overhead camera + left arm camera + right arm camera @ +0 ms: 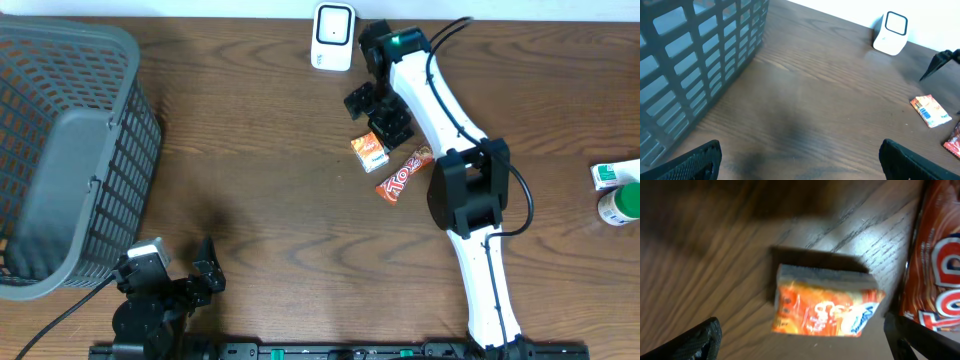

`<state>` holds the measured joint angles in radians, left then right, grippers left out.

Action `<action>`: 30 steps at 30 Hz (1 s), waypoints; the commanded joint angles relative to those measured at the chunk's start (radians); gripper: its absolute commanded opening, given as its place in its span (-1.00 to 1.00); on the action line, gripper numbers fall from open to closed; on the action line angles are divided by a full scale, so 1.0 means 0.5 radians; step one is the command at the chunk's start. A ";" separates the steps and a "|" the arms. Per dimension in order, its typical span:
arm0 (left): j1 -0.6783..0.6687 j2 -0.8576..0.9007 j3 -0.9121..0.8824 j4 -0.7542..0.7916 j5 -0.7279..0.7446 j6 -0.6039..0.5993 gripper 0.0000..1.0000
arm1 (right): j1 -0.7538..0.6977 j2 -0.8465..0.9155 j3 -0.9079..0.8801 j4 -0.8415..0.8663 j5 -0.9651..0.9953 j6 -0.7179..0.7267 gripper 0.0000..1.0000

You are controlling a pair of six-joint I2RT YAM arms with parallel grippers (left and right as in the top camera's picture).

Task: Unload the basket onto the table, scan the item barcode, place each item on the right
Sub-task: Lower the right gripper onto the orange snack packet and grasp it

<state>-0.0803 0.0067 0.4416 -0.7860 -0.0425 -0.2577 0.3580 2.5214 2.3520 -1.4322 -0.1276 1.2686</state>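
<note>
Your right pincer [806,341] hangs spread wide and empty over the small orange foil snack packet [370,152], lying at 10 o'clock of the red candy wrapper [404,174], so you look pre-grasp: descend, clench it, then show its barcode to the white boxy scanner [333,37] at 11 o'clock.

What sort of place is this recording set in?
Probably a mock shop checkout on a wooden table: a white scanner at the far edge, a grey basket to the side, and a snack packet and candy bar laid out.
</note>
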 commanded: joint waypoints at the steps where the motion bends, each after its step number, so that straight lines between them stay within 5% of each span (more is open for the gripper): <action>1: -0.007 -0.002 0.002 0.002 0.011 0.027 0.96 | 0.044 0.002 -0.119 0.022 0.052 0.075 0.98; 12: -0.007 -0.002 0.002 0.002 0.011 0.027 0.96 | 0.077 0.002 -0.517 0.430 0.047 0.098 0.99; 19: -0.007 -0.002 0.002 0.001 0.011 0.027 0.96 | 0.076 0.002 -0.614 0.472 0.095 0.050 0.60; 30: -0.007 -0.002 0.002 0.002 0.011 0.027 0.96 | 0.072 -0.047 -0.604 0.378 -0.066 -0.357 0.31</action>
<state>-0.0803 0.0067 0.4416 -0.7860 -0.0425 -0.2577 0.3950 2.4672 2.0872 -1.2308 -0.1371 1.1774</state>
